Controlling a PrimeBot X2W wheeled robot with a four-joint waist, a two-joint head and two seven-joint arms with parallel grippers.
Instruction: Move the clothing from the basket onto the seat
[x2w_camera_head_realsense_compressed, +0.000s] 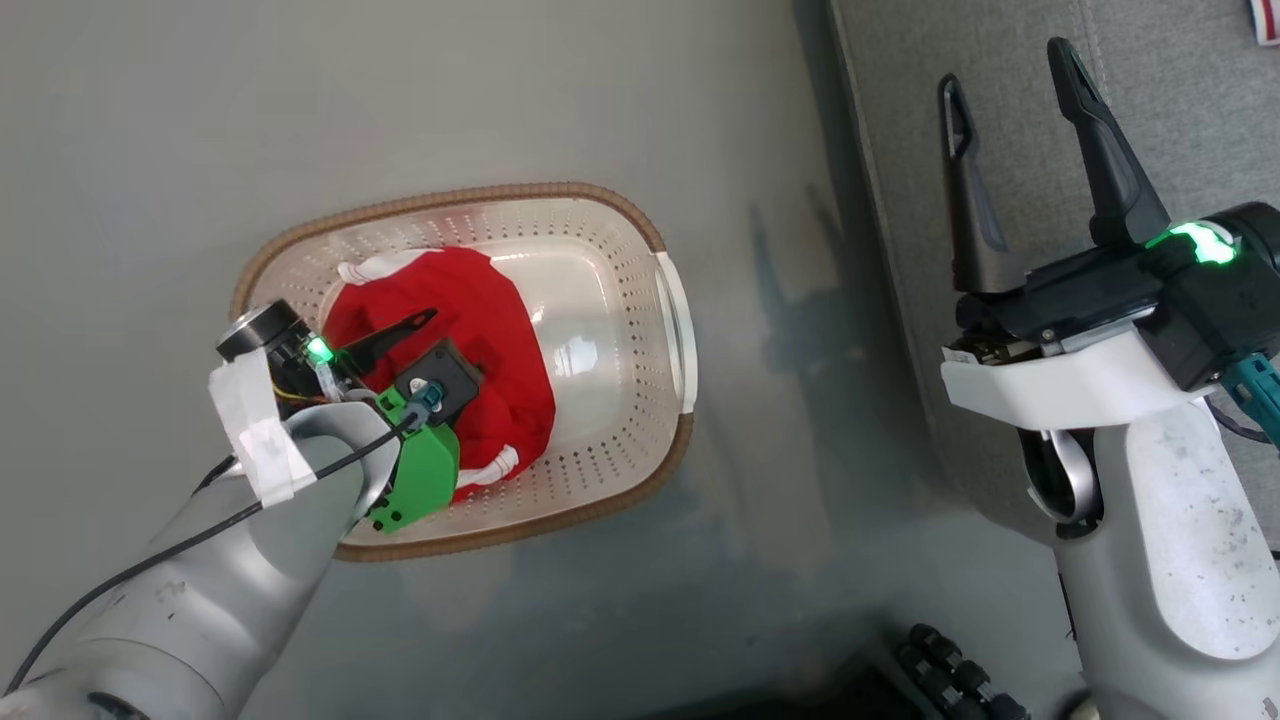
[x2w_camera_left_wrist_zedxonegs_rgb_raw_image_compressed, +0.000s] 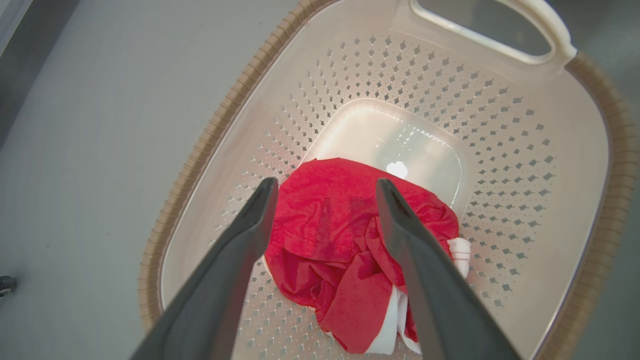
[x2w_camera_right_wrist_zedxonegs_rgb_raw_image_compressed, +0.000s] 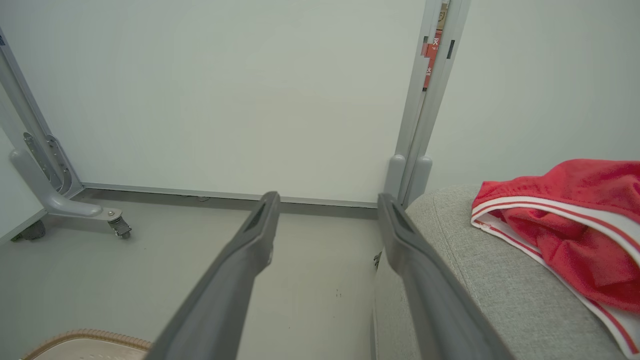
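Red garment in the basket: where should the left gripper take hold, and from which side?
I'd pinch the raised, crumpled folds at the middle of the red garment, coming straight down from above: the basket walls block any side approach, and the open left gripper hangs over the heap.

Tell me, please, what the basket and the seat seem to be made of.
The basket looks like glossy plastic: punched holes, glare on its bottom; its rim mimics weave. The seat looks like matte grey woven fabric, likely padded: visible weave, rounded edge.
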